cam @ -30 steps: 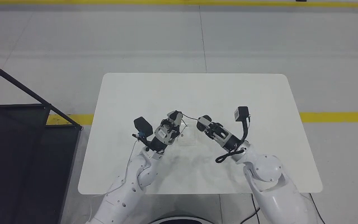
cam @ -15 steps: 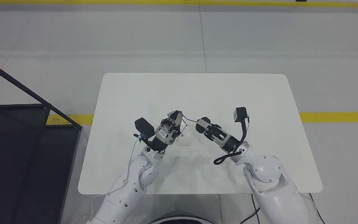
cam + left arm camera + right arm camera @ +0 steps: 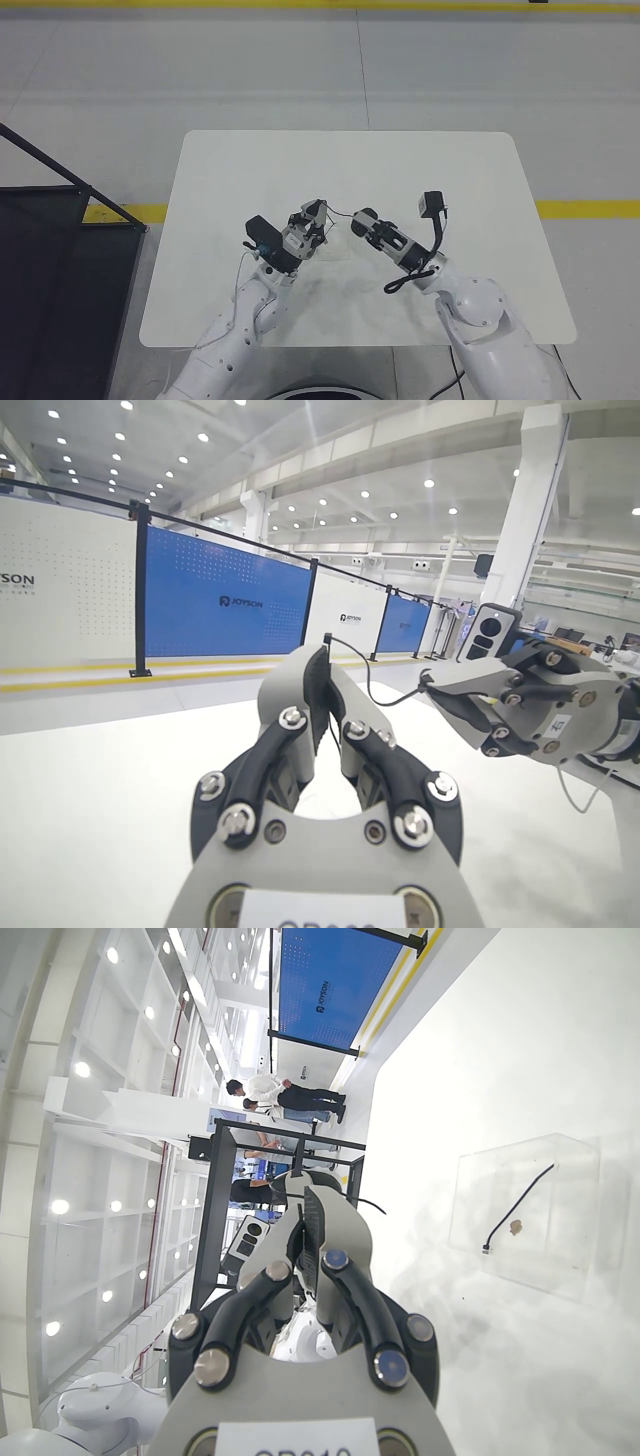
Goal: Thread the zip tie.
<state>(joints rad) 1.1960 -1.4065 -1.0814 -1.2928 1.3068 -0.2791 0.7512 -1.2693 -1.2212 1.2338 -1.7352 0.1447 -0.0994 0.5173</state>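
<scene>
The zip tie point(image 3: 369, 680) is black against the white counter point(image 3: 450, 170). The fingers point(image 3: 280, 685) are pale grey, their pads point(image 3: 317, 680) black and ribbed. The box point(image 3: 575, 1188) is clear, the second tie point(image 3: 520, 1200) in it black. Blue panels point(image 3: 225, 600) carry fine dots, and a yellow stripe point(image 3: 590, 208) crosses the grey floor point(image 3: 300, 70).

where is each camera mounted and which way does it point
Top view: above the arms, facing down at the white table; both arms show, left gripper and right gripper tip to tip mid-table.
Left wrist view: on the left wrist, facing along its own shut gripper across the table toward the right gripper.
Right wrist view: on the right wrist, facing along its own shut gripper, a clear box on the table beside.
Shared: top and left wrist views both show the zip tie strung between the grippers.
</scene>
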